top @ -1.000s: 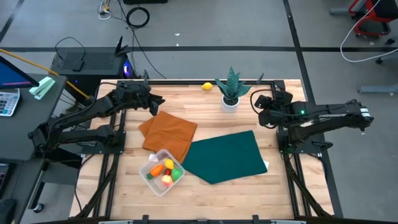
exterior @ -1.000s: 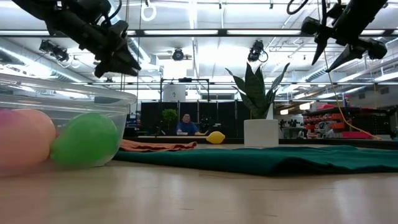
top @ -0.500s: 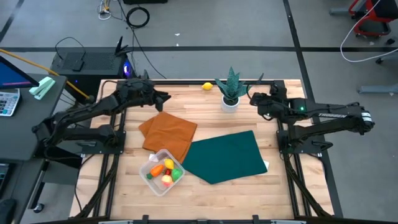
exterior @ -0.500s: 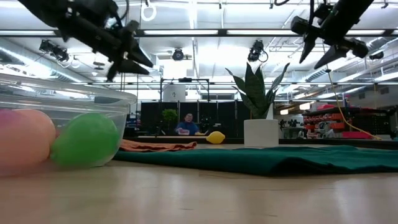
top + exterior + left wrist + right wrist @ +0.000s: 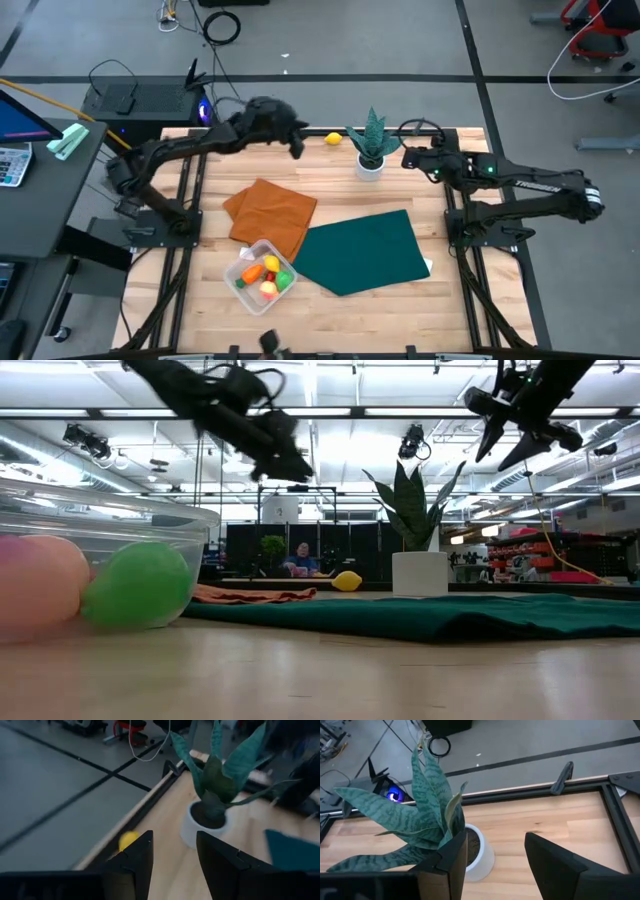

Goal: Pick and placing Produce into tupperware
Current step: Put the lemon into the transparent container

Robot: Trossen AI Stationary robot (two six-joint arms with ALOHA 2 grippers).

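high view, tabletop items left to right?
Clear rectangular plastic tub of toy produce → rumpled orange cloth → small yellow toy lemon → spiky green plant in white pot. Dark green cloth left out: it spans under both lemon and plant.

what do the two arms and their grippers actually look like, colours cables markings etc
Both arms are dark, near-black jointed links. The right arm carries small white lettering and a green light near the wrist, with a black cable looping above it. The left gripper and right gripper each have two flat, angular black fingers; the inner face of one right finger looks tan.
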